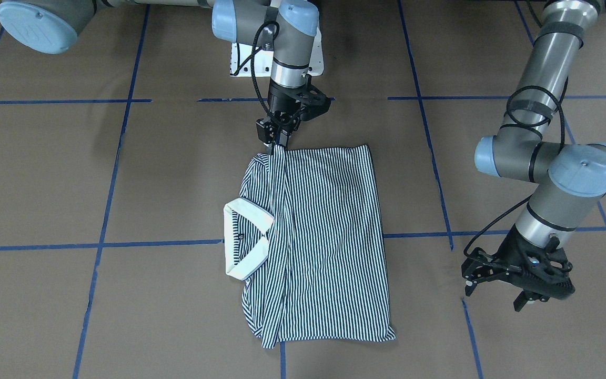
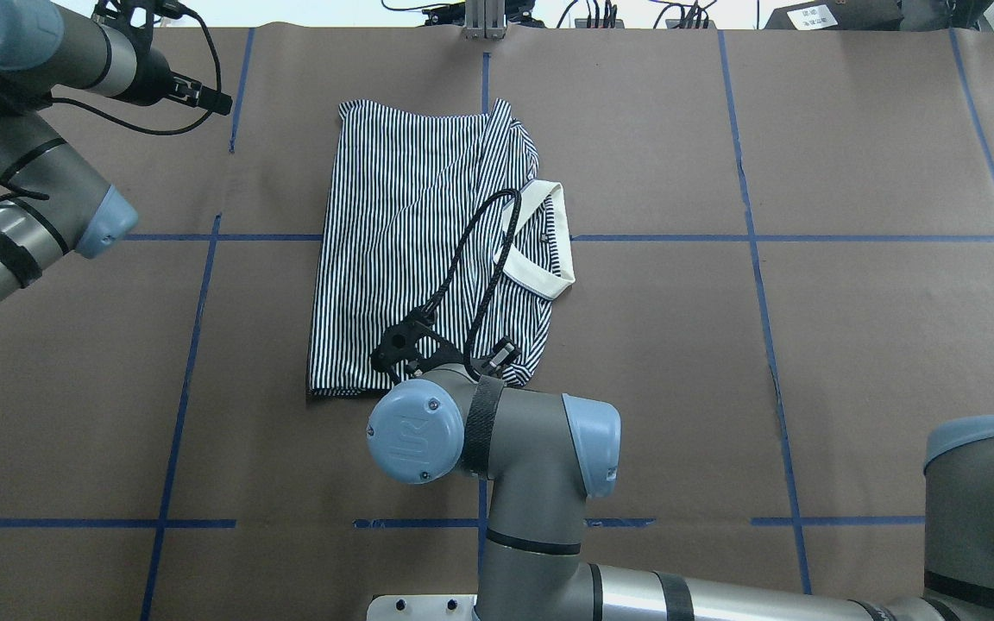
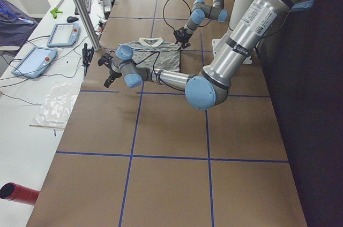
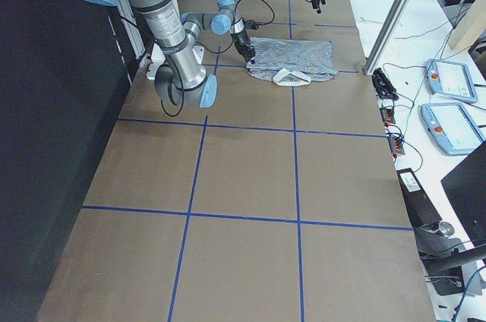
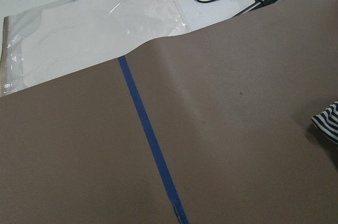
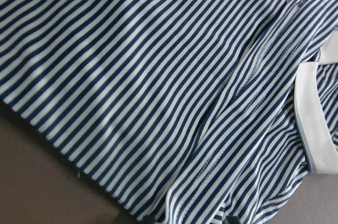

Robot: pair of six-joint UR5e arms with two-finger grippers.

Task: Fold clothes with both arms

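Note:
The striped polo shirt (image 1: 329, 237) lies flat on the brown table with its sides folded in. Its cream collar (image 1: 245, 239) points to the front view's left. My right gripper (image 1: 275, 141) stands at the shirt's edge nearest the robot, half open and closing on the fabric, and a loose folded strip runs from it past the collar. In the overhead view the wrist (image 2: 428, 371) hides it. The right wrist view is filled with the shirt (image 6: 158, 76). My left gripper (image 1: 492, 296) is open and empty, above bare table beside the shirt's hem side, apart from it. The shirt's corner (image 5: 328, 123) shows in the left wrist view.
Blue tape lines (image 1: 103, 245) grid the brown paper table cover. The white base plate (image 1: 240, 60) sits behind the right arm. Off the far table edge are a clear plastic bag (image 5: 90, 28), cables, teach pendants (image 3: 35, 61) and a metal post (image 3: 83, 10).

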